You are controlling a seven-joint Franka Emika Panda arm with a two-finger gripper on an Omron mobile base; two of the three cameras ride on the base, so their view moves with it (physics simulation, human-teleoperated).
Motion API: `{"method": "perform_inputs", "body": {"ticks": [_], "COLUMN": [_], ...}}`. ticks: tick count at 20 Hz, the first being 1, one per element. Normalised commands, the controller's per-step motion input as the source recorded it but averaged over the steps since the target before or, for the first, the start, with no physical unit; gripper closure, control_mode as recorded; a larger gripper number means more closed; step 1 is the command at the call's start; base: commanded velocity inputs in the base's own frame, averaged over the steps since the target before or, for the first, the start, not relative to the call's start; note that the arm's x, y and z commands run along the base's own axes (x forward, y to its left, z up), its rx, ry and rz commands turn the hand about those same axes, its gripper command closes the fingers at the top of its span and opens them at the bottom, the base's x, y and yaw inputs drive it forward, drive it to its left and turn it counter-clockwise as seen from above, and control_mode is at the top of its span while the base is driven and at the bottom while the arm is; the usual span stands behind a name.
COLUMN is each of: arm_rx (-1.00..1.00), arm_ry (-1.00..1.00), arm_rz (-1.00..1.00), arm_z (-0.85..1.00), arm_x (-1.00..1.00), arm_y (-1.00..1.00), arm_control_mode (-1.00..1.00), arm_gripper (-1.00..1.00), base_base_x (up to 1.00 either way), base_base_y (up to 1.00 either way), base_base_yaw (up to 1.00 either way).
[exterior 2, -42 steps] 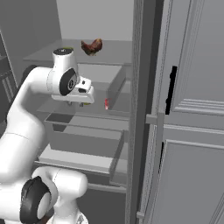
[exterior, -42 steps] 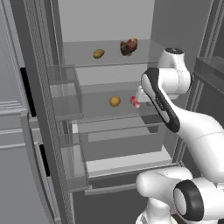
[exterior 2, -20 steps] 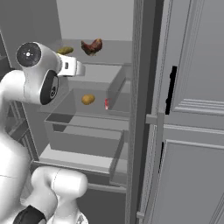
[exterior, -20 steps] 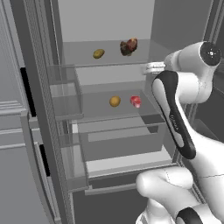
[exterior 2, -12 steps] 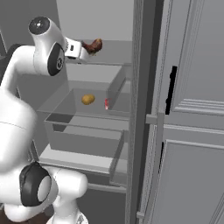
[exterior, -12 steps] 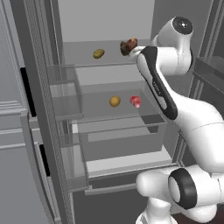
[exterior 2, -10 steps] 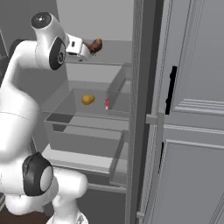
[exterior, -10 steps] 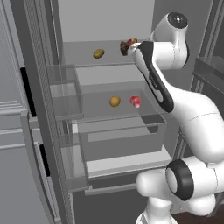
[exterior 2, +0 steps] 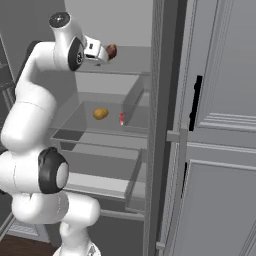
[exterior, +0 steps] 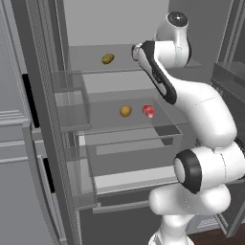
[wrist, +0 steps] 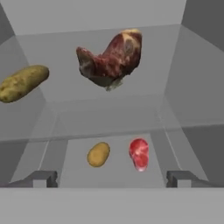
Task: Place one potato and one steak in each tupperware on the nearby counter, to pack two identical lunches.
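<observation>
The open fridge (exterior: pixel 72 143) holds all the food on two glass shelves, the upper shelf (exterior: pixel 95 69) and the lower shelf (exterior: pixel 110 122).

The white arm (exterior: pixel 191 100) reaches up to the level of the upper shelf, and its end effector (wrist: pixel 111 177) stands wide open with nothing between its fingertips (wrist: pixel 43 178).

The coming move turns, I judge, on the large dark steak (wrist: pixel 111 59). In the hand view it lies straight ahead of the end effector and near it, roughly centred between the spread tips. Its long axis slants from lower left to upper right in that view. It rests on the upper shelf, towards the right side.

The slim olive potato (wrist: pixel 22 83) lies on the same shelf, well off to the left of the steak, its long axis also slanted up to the right.

On the lower shelf, the round golden potato (wrist: pixel 98 154) and the small red steak (wrist: pixel 139 154) lie just beside each other without touching.

Counted: two steaks, two potatoes, one arm. None of the food is packed yet.
</observation>
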Motion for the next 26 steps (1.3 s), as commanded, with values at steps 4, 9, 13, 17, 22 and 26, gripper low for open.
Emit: {"method": "perform_inputs", "body": {"ticks": [4,9,13,17,22,26], "arm_rx": [0.00,-0.01,-0.01,-0.02,-0.01,-0.02], "arm_ry": [0.00,0.00,0.00,0.00,0.00,0.00], "arm_rz": [-0.01,-0.02,-0.04,-0.06,-0.05,-0.10], "arm_z": [-0.17,-0.08,-0.01,-0.03,0.00,0.00], "arm_x": [0.89,0.77,0.80,0.86,0.79,0.51], "arm_y": [0.04,0.07,0.07,0.12,0.01,0.00], "arm_control_mode": [-1.00,-1.00,-1.00,-1.00,-1.00,-1.00], "arm_gripper": [-1.00,-1.00,-1.00,-1.00,-1.00,-1.00], "base_base_x": [0.00,0.00,0.00,0.00,0.00,0.00], "base_base_y": [0.00,0.00,0.00,0.00,0.00,0.00], "base_base_yaw": [0.00,0.00,0.00,0.00,0.00,0.00]}}
